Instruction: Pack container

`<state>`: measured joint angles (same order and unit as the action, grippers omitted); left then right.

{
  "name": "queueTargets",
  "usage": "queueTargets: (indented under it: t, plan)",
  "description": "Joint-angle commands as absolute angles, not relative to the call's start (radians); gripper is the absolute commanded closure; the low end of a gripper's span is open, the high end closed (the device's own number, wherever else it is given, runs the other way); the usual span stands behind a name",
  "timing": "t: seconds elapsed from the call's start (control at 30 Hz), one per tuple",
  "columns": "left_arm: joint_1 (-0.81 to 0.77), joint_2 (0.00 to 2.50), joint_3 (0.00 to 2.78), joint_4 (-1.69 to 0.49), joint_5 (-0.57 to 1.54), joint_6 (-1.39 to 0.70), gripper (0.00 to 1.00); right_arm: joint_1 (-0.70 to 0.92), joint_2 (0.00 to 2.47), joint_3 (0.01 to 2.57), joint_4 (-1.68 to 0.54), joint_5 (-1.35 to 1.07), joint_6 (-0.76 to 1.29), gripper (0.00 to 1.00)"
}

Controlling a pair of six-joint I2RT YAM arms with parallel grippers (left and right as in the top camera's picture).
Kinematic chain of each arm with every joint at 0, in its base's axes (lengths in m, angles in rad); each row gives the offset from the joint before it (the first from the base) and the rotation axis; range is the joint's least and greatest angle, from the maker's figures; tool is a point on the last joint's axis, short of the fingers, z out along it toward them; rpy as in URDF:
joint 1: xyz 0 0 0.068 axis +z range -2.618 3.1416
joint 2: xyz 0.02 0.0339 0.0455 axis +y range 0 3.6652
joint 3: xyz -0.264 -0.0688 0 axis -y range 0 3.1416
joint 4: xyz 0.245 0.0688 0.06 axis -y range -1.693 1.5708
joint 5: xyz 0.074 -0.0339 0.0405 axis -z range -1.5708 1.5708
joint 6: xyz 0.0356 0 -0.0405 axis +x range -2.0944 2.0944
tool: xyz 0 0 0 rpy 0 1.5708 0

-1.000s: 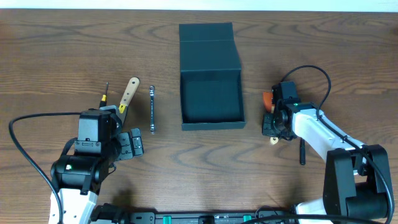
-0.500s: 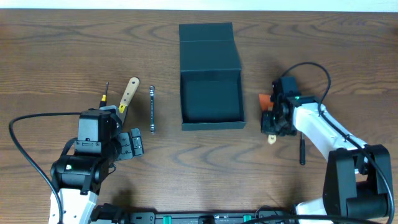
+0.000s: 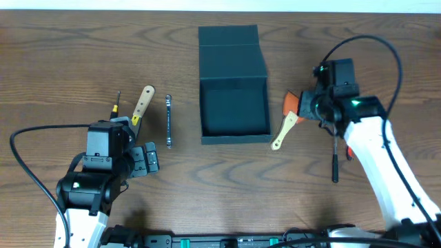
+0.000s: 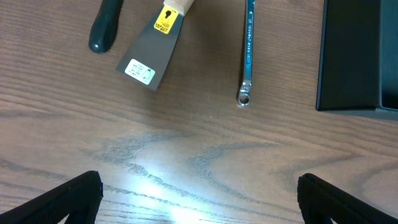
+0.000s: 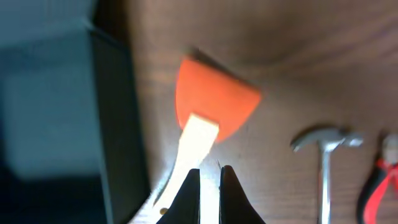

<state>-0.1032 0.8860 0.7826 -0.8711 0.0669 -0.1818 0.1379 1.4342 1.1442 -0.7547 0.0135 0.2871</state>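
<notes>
The container (image 3: pixel 234 140) is a dark teal-black square box, open, with its flap lid lying flat behind it at the table's middle. It also shows in the left wrist view (image 4: pixel 351 56) and the right wrist view (image 5: pixel 115 118). My right gripper (image 3: pixel 308 111) is shut and empty, and a pale-handled, orange-bladed spatula (image 3: pixel 284 125) lies just right of the box; the right wrist view shows the jaws (image 5: pixel 210 186) and the spatula (image 5: pixel 214 102). My left gripper (image 3: pixel 146 160) is open and empty over bare wood, as the left wrist view (image 4: pixel 202 199) shows.
Left of the box lie a wrench (image 3: pixel 169 121), a wooden-handled scraper (image 3: pixel 143 103) and a dark screwdriver (image 3: pixel 117 102). They also show in the left wrist view: wrench (image 4: pixel 247 53), scraper (image 4: pixel 152 59). A hammer (image 5: pixel 323 162) and red pliers (image 5: pixel 380 183) lie at the right.
My right gripper has risen and moved up-right without the spatula, leaving it close to the box's right wall. The left arm has not moved.
</notes>
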Motion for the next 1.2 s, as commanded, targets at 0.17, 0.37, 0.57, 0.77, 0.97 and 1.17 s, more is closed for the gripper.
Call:
queueTargets:
  t: [0.17,0.37,0.57,0.77,0.97,1.17]
  plan:
    - [-0.108,0.887,0.804,-0.874,0.051,-0.165,0.02,0.141,1.396,1.183,-0.767,0.034,0.272,0.99]
    - [-0.108,0.887,0.804,-0.874,0.051,-0.165,0.02,0.141,1.396,1.183,-0.77,0.038,0.273,0.99]
    - [-0.108,0.887,0.804,-0.874,0.051,-0.165,0.02,0.144,1.408,1.183,-0.834,0.072,0.443,0.57]
    - [-0.108,0.887,0.804,-0.873,0.051,-0.165,0.02,0.179,1.414,1.183,-0.892,0.058,0.643,0.01]
    - [-0.108,0.887,0.804,-0.874,0.051,-0.165,0.02,0.189,1.414,1.183,-0.787,-0.05,0.597,0.01]
    - [-0.108,0.887,0.804,-0.874,0.051,-0.165,0.02,0.189,1.449,1.183,-0.783,0.031,0.689,0.09]
